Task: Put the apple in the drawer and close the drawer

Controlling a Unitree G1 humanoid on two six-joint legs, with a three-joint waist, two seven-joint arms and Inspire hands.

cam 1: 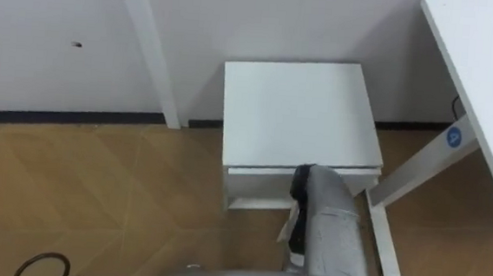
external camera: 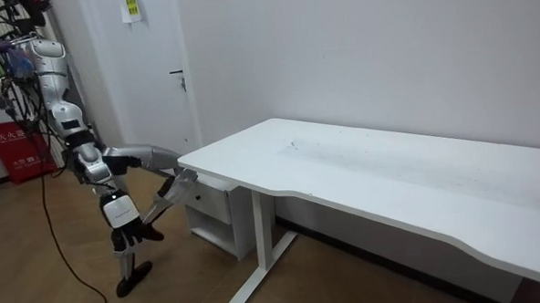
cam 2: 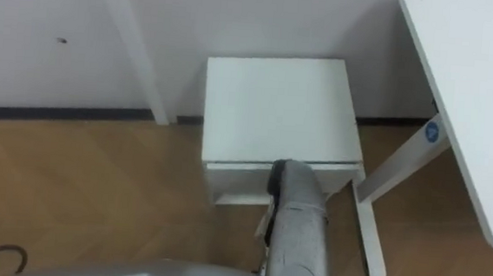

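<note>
Drawer (cam 1: 266, 171): located directly under the top panel of the white cabinet (cam 1: 300, 111). Its front shows as a narrow strip along the front edge of that panel, above an open lower compartment. Whether the drawer is fully seated cannot be determined.

Left section: wooden floor (cam 1: 94, 197). A white door frame (cam 1: 148, 48) runs up the wall, and its foot stands near the cabinet's rear left corner. The cabinet stands against the wall.

Centre section: the right arm enters from the lower edge and reaches the drawer front, right of its middle. The right elbow (cam 1: 302, 184) is at the front, the hand out of both eye views. It cannot be told whether its fingers are spread or curled.

Right section: white bench (cam 1: 486, 76). Its slanted leg (cam 1: 409, 171) passes just beside the cabinet's right side.

Room view: the robot stands at the room view's left, off the bench's end, leaning forward with an arm stretched to the cabinet
</note>
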